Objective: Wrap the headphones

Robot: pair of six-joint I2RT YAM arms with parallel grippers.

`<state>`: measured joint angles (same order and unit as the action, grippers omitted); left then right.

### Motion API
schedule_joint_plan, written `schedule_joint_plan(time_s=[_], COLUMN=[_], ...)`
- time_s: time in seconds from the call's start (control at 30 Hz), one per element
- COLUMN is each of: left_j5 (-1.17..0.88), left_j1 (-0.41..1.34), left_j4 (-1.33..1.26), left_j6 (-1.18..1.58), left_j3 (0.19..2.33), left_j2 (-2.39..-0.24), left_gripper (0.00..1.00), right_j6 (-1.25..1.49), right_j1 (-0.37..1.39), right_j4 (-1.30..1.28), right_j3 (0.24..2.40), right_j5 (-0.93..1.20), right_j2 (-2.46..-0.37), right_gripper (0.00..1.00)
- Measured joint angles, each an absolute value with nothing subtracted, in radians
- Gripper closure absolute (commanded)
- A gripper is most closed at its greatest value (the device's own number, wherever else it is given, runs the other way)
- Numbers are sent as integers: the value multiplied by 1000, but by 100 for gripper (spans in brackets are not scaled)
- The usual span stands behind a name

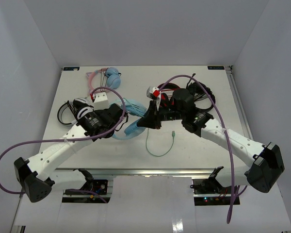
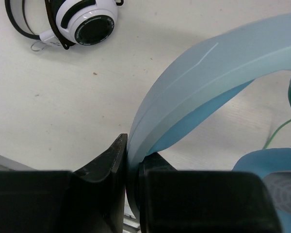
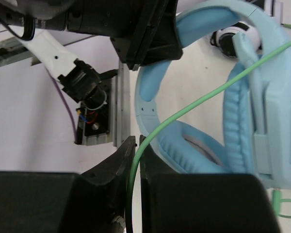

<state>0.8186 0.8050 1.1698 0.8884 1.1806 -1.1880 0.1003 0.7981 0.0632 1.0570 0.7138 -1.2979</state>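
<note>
The light-blue headphones (image 1: 131, 128) sit mid-table between my two grippers. My left gripper (image 1: 120, 112) is shut on their wide headband (image 2: 194, 92), seen close in the left wrist view. My right gripper (image 1: 144, 121) is shut on the thin pale-green cable (image 3: 184, 111), which runs from between its jaws up across the padded cups (image 3: 237, 121). The rest of the cable (image 1: 160, 148) loops loose on the table toward the front, ending in a plug (image 1: 173, 132).
A pink cat-ear pair with blue cups (image 1: 109, 77) lies at the back left. A white-and-black pair (image 2: 82, 22) lies at the left. Red and black headphones (image 1: 184, 94) are piled behind my right arm. A white box (image 1: 101, 98) is part of my left wrist.
</note>
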Motion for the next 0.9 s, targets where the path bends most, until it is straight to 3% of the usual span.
schedule_joint_plan(time_s=[0.3,0.9], left_j5=[829,856], left_j1=[801,766], left_j4=[1164,1174], left_j6=[960,1051], left_j3=[1177,1180], left_j2=[-1185,-1128], left_gripper=[100,100], right_j6=[249,364], right_j1=[808,869], right_j4=[303,532], right_j3=[986,851], right_j5=[850,926], right_j2=[-1311,-1317], right_gripper=[84,78])
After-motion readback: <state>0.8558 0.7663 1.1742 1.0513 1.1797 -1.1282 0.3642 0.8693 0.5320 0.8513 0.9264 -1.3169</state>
